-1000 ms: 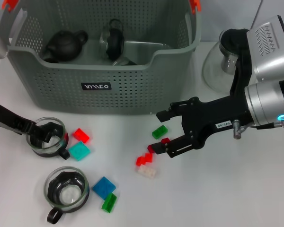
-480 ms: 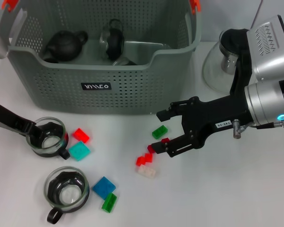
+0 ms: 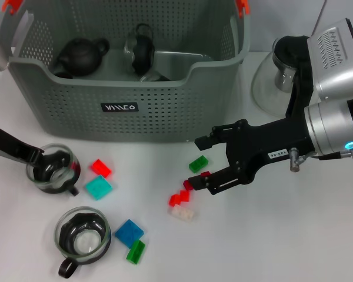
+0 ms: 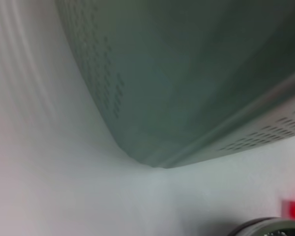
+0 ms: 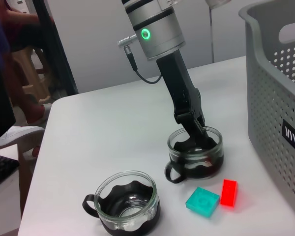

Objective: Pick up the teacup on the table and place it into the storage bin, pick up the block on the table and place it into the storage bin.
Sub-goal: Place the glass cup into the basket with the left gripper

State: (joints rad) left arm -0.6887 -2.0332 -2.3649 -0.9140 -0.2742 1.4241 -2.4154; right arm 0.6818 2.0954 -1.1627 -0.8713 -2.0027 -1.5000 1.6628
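Observation:
My left gripper (image 3: 45, 163) is shut on the rim of a glass teacup (image 3: 52, 171) with a black liner, at the left in front of the storage bin (image 3: 123, 120). The right wrist view shows the same grip on the teacup (image 5: 195, 150). A second teacup (image 3: 82, 234) stands nearer to me. My right gripper (image 3: 199, 164) is open, well above the table, with one finger over a small red block (image 3: 205, 174) and a green block beyond its fingertips. More blocks lie around: red (image 3: 100, 168), teal (image 3: 98, 188), blue (image 3: 129, 232).
The bin holds a black teapot (image 3: 79, 56) and a glass pot (image 3: 140, 53). A glass jug (image 3: 270, 82) stands to the bin's right, behind my right arm. Small red blocks (image 3: 179, 197), a white block (image 3: 182, 214) and a green block (image 3: 136, 252) lie on the table.
My left gripper has drawn the teacup a little to the left, away from the red block. The right arm has not moved.

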